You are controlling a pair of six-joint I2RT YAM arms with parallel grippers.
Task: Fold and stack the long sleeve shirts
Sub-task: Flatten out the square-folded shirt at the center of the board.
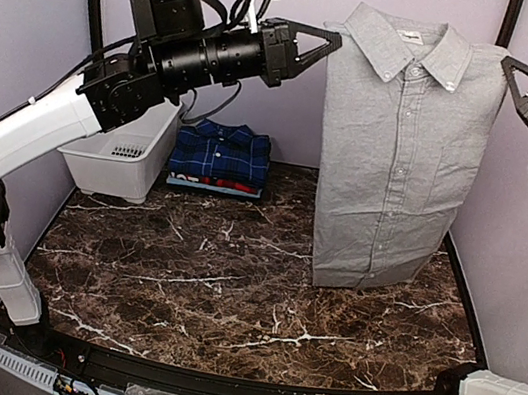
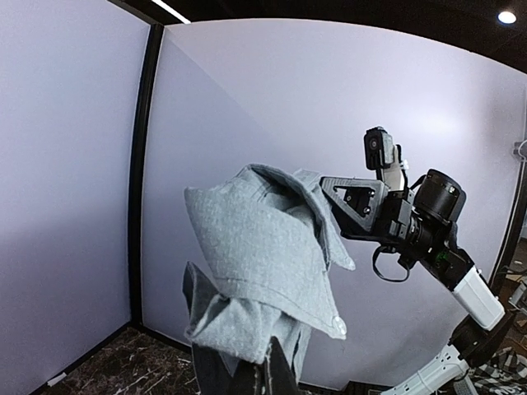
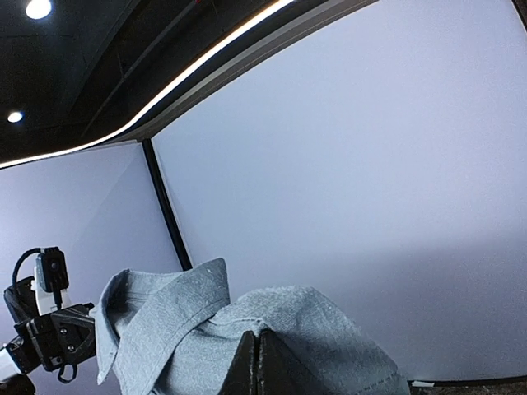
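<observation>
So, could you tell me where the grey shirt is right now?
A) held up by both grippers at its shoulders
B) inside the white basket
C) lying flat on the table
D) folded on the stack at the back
A: the grey shirt hangs upright, pinched at its shoulders by the left gripper and the right gripper.

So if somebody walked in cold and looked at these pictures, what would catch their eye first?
First the light grey shirt, held up high by its shoulders between the left gripper and the right gripper, both shut on it, hanging spread over the dark marble table. Next, at the back left, a folded blue plaid shirt lies beside a white basket.
</observation>
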